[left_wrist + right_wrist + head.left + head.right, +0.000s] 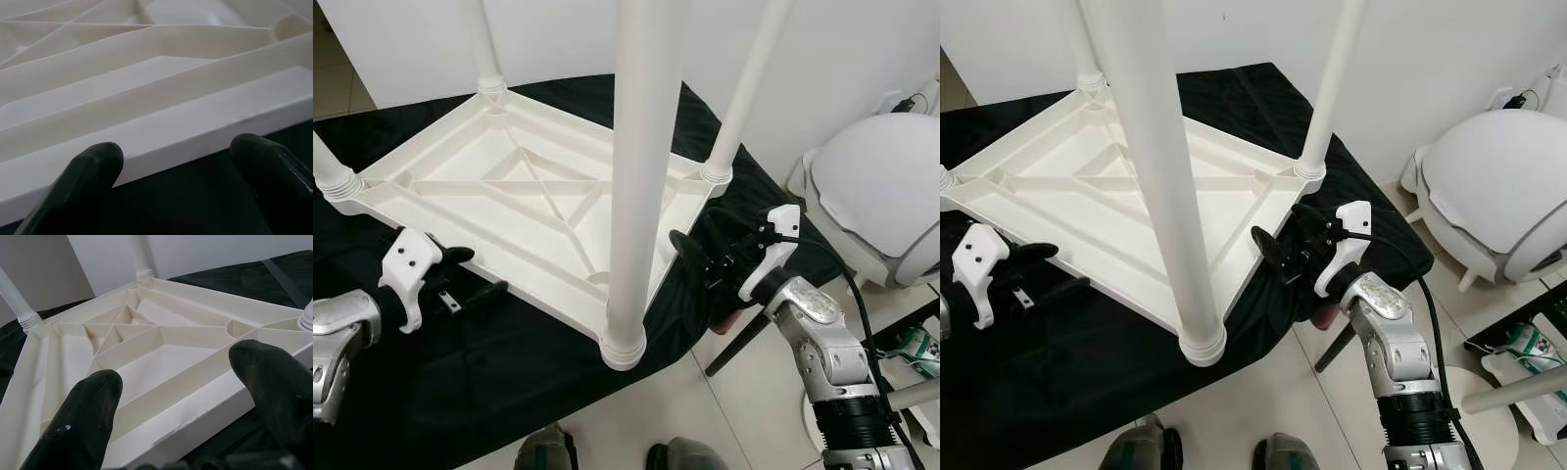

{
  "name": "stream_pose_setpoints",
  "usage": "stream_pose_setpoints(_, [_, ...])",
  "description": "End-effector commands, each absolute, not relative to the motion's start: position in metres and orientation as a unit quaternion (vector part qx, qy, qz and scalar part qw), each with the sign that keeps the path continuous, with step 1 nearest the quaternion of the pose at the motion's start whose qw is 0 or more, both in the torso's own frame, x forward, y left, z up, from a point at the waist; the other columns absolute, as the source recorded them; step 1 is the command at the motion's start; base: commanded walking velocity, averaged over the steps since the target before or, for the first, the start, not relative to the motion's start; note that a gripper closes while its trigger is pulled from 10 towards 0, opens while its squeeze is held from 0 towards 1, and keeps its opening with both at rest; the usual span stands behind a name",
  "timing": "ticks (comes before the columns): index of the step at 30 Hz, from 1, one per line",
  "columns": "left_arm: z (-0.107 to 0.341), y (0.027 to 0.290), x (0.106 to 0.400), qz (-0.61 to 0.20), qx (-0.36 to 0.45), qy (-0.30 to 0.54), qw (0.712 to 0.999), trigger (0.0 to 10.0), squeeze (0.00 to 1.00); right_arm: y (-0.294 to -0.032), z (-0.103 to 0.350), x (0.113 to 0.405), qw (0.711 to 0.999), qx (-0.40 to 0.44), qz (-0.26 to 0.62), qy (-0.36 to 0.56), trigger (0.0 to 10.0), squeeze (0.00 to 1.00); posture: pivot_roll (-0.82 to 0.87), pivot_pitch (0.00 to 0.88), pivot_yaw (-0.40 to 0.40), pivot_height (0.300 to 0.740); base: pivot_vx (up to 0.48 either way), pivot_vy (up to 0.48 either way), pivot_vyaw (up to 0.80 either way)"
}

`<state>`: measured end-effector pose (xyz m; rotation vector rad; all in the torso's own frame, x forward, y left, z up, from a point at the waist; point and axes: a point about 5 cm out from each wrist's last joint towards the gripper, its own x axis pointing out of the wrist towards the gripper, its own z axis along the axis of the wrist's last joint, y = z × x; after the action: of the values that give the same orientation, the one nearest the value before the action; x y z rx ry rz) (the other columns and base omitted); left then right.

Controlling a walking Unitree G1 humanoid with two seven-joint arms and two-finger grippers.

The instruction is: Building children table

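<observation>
A white plastic children's table lies upside down on a black cloth, its ribbed underside up. Four white legs stand screwed into its corners; the nearest leg rises in the middle of the head views. My left gripper is open at the table's near left edge, fingers just short of the rim. My right gripper is open at the near right edge, its fingers pointing across the ribbed underside.
The black cloth covers a low surface whose near edge ends at pale floor tiles. A white rounded appliance stands at the right by the wall. A cable and small items lie on the floor at far right.
</observation>
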<state>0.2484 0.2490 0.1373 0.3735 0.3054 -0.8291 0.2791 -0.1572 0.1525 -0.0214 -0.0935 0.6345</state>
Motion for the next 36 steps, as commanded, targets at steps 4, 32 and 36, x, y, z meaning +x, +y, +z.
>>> stream_pose_setpoints(4, [0.140, 0.238, 0.254, -0.429, 0.213, 0.133, 0.868, 10.0, 0.00, -0.160, 0.151, 0.280, 0.951, -0.021, 0.305, -0.046, 10.0, 0.00, -0.02, 0.035, 0.028, 0.740, 0.000, 0.000, 0.00])
stream_pose_setpoints(32, [0.165, 0.240, 0.262, -0.497, 0.242, 0.133, 0.823, 10.0, 0.00, -0.165, 0.151, 0.275, 0.955, -0.029, 0.290, -0.051, 10.0, 0.00, -0.03, 0.046, 0.052, 0.740, 0.000, 0.000, 0.00])
stream_pose_setpoints(36, [0.165, 0.241, 0.259, -0.503, 0.254, 0.135, 0.815, 10.0, 0.00, -0.164, 0.151, 0.276, 0.954, -0.029, 0.295, -0.050, 10.0, 0.00, -0.02, 0.046, 0.048, 0.740, 0.000, 0.000, 0.00])
